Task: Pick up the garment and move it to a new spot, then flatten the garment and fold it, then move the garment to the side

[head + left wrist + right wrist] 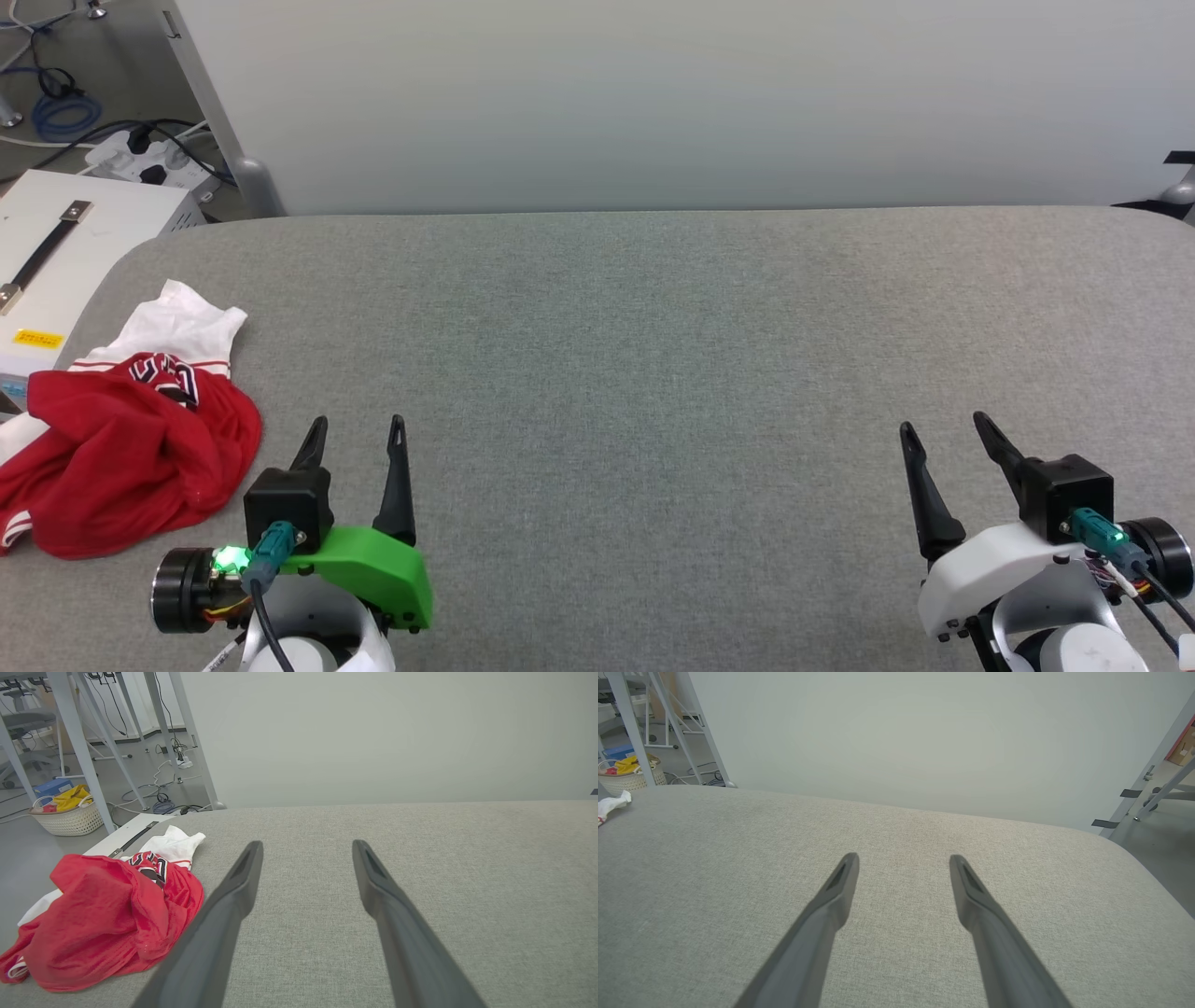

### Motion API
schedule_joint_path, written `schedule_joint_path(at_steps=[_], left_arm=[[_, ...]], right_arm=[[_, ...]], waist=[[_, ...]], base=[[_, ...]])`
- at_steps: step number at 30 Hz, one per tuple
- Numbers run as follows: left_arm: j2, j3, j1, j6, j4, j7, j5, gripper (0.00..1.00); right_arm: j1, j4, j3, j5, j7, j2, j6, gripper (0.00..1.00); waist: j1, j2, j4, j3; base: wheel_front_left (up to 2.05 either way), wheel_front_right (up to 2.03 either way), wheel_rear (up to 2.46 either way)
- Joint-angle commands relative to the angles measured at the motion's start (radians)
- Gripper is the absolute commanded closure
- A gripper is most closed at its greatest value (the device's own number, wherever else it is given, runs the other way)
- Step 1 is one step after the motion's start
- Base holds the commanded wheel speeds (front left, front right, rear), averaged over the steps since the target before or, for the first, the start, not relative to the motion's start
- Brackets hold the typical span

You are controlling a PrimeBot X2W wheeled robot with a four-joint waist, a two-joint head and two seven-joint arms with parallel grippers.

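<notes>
Left wrist view first, says Op 1: how do the jaws stand on the left gripper (307,843)?

Op 2: Wide apart, nothing btwn the two dark fingers, just grey cloth under them. Tips sit above the table (420,858), no contact that he can make out.

Op 1: And the right gripper (903,857)?

Op 2: Same, jaws spread, empty, bare cloth beneath. In head view it's at lower right, fingers pointing up the pic, well apart from the left one.

Op 1: Where's the garment (131,457)?

Op 2: Crumpled heap at the table's near-left corner. Red body bunched up front, white sleeve w/ striped cuff poking out at the far side, bit of black-and-white print showing on top. Its left side reaches the table's left edge. Left gripper is just beside it on the right, not touching.

Op 1: Anything round the table?

Op 2: White box (56,252) w/ black handle off the left edge, power strip (149,163) and cables on the floor behind, pale basket (70,819) further back.
</notes>
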Motion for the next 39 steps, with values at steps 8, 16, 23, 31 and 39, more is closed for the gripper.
schedule_joint_path(at_steps=[8, 16, 23, 31, 39], left_arm=[[0.002, 0.001, -0.010, -0.009, 0.010, -0.026, -0.014, 0.00], [0.003, 0.003, -0.013, -0.015, 0.017, -0.043, -0.021, 0.00], [0.003, 0.002, -0.018, -0.022, 0.030, -0.058, -0.028, 0.00], [0.004, 0.002, -0.024, -0.030, 0.049, -0.076, -0.035, 0.00], [0.004, 0.015, -0.035, -0.032, 0.063, -0.093, -0.041, 0.00]], right_arm=[[-0.012, 0.011, 0.000, 0.039, -0.030, -0.001, 0.001, 0.00], [-0.015, 0.007, -0.005, 0.064, -0.045, -0.002, 0.001, 0.00], [-0.016, 0.004, -0.011, 0.082, -0.054, -0.002, 0.002, 0.00], [-0.016, 0.000, -0.013, 0.093, -0.063, -0.002, 0.002, 0.00], [-0.015, -0.023, 0.001, 0.085, -0.066, -0.003, 0.003, 0.00]], waist=[[0.0000, -0.0001, 0.002, 0.002], [0.0000, -0.0001, 0.003, 0.003], [0.0000, -0.0001, 0.004, 0.004], [0.0000, -0.0001, 0.011, 0.003], [0.0000, -0.0001, 0.047, 0.007]], base=[[0.00, 0.00, 0.00], [0.00, 0.00, 0.00], [0.00, 0.00, 0.00], [0.00, 0.00, 0.00], [0.00, 0.00, 0.00]])
